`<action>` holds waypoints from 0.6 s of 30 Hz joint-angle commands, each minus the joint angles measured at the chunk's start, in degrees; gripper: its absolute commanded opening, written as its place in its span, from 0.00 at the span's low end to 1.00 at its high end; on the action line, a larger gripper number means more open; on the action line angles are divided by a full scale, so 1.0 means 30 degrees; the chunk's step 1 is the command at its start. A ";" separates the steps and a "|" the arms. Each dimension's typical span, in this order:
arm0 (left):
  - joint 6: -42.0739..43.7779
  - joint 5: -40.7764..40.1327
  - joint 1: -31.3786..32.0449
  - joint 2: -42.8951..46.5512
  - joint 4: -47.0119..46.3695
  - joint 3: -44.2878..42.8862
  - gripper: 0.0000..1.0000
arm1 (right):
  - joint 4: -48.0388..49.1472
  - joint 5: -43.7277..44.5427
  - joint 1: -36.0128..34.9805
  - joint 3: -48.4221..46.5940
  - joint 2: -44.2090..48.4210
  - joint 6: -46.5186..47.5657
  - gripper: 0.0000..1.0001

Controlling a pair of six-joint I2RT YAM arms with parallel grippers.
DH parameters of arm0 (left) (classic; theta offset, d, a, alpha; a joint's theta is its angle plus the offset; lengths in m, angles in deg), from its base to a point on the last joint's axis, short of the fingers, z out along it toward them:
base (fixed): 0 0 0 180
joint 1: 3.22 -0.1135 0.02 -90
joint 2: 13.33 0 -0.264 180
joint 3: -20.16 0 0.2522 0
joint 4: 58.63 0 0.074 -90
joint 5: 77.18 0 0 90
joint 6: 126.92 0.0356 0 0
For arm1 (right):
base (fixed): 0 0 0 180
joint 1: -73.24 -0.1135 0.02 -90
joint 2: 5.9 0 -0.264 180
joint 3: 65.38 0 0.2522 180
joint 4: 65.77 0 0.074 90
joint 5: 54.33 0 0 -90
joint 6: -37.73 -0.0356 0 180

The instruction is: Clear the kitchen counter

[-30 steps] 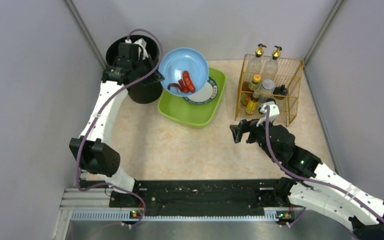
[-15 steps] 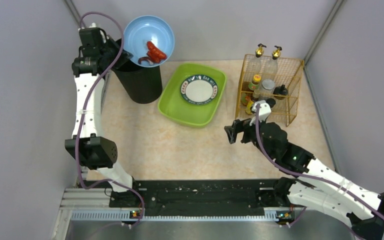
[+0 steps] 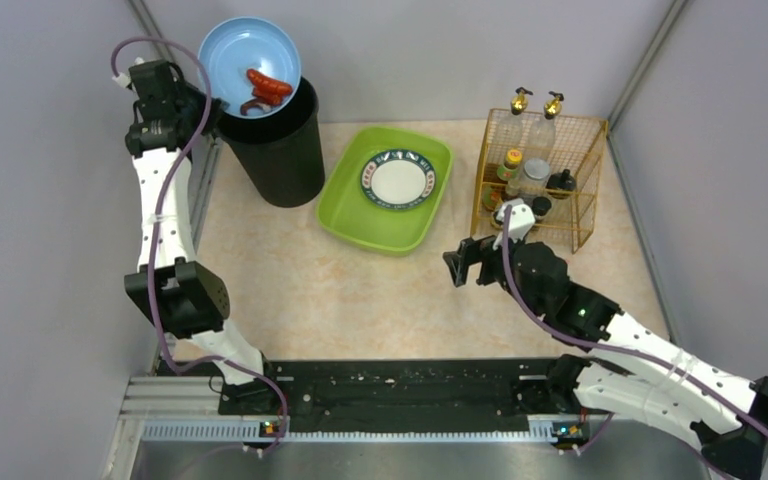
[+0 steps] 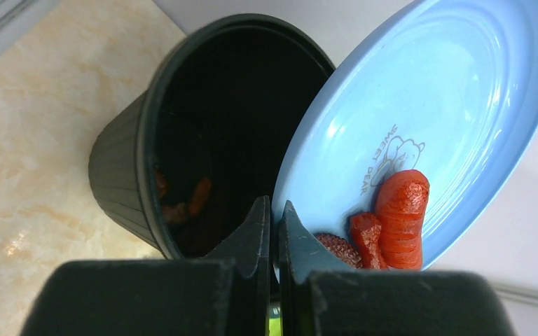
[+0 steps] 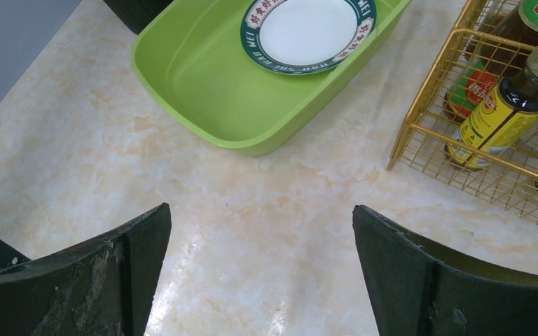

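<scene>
My left gripper (image 4: 274, 204) is shut on the rim of a light blue plate (image 4: 434, 91), which it holds tilted above the open black bin (image 4: 122, 168). Red food pieces (image 4: 399, 217) lie against the plate's lower edge. Seen from above, the plate (image 3: 235, 55) hangs over the bin's (image 3: 278, 150) back left rim, at the far left of the kitchen counter (image 3: 340, 300). My right gripper (image 5: 260, 208) is open and holds nothing, well above bare counter (image 5: 266, 266), between the tray and the basket.
A green tray (image 3: 360, 232) holding a white plate with a green rim (image 3: 397, 178) sits right of the bin. A gold wire basket (image 3: 580, 170) of bottles stands at the back right. Some scraps lie inside the bin.
My left arm has carried the blue plate from above the green tray left and back to the bin, tilting it. The right gripper has drifted slightly left, still open.
</scene>
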 commanded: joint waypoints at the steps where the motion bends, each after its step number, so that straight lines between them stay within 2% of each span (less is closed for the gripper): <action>1: -0.1307 -0.1600 -0.0152 0.0976 -0.3408 0.1129 0.00 | 0.0964 -0.0253 -0.0190 -0.0051 -0.0182 -0.0094 0.99; 6: -0.1461 -0.3642 -0.0163 0.1336 -0.4752 0.2410 0.00 | 0.1023 -0.0239 -0.0175 0.0149 -0.0152 -0.0097 0.99; 13: -0.1415 -0.4976 -0.0120 0.1808 -0.6523 0.3847 0.00 | 0.1102 -0.0222 -0.0187 0.0352 -0.0158 -0.0100 0.99; 18: -0.0339 -0.6225 -0.0027 0.2742 -0.8164 0.5539 0.00 | 0.1278 -0.0377 -0.0188 0.0480 -0.0211 -0.0109 0.99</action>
